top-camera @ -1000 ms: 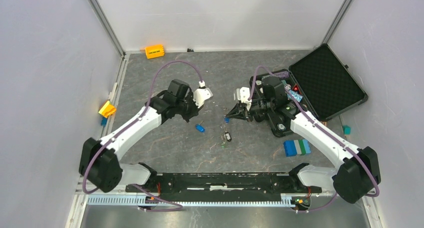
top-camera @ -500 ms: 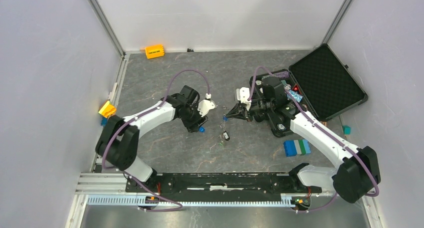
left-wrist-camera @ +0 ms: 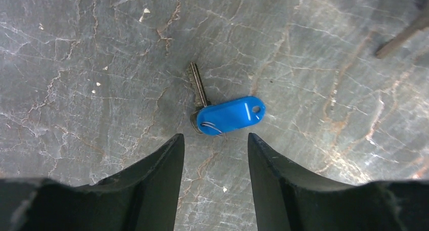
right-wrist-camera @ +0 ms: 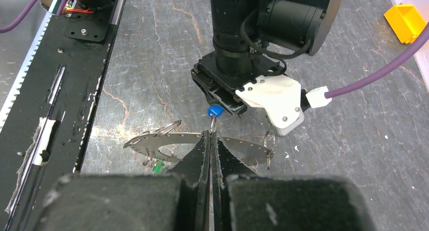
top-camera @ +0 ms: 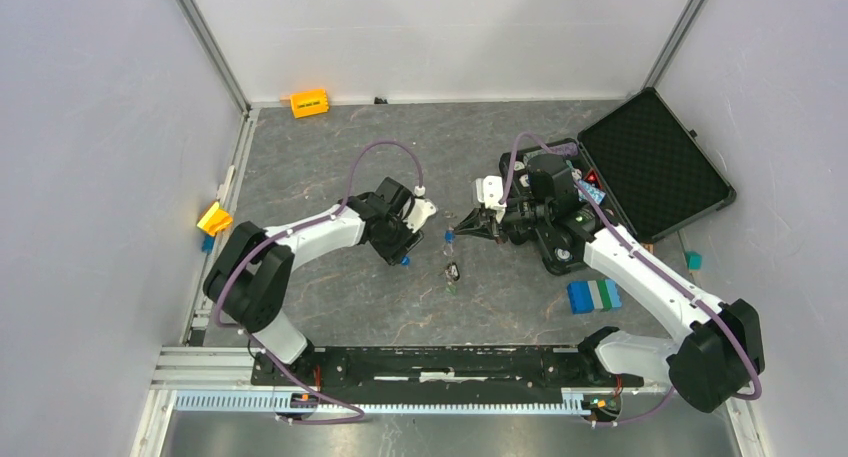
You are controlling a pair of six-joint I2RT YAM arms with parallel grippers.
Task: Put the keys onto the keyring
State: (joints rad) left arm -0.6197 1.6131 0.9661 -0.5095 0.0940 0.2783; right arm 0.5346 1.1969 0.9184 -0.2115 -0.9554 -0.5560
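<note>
Left side: I am holding my left gripper (left-wrist-camera: 214, 140) partly open, jaws apart and gripping nothing, pointed down at the tabletop (left-wrist-camera: 76, 64). The blue-tagged key (left-wrist-camera: 228, 116) is lying flat on the stone-patterned surface just ahead of the fingertips. Its silver blade is pointing away from me and its tag is lying crosswise. Neither finger is touching it.

Right side: I am keeping my right gripper (right-wrist-camera: 210, 140) pinched shut on the top edge of the keyring (right-wrist-camera: 141, 141). The ring is hanging upright, reaching out to both sides of the closed jaws, with small wire loops showing on its rim. A green tag (right-wrist-camera: 159, 166) is showing under its left part; I cannot tell whether that tag is hanging from the ring or lying on the surface.

From above, a black-tagged key (top-camera: 453, 271) is showing between the two arms, near the ring. The black case (top-camera: 655, 162) is lying open on the far right.
</note>
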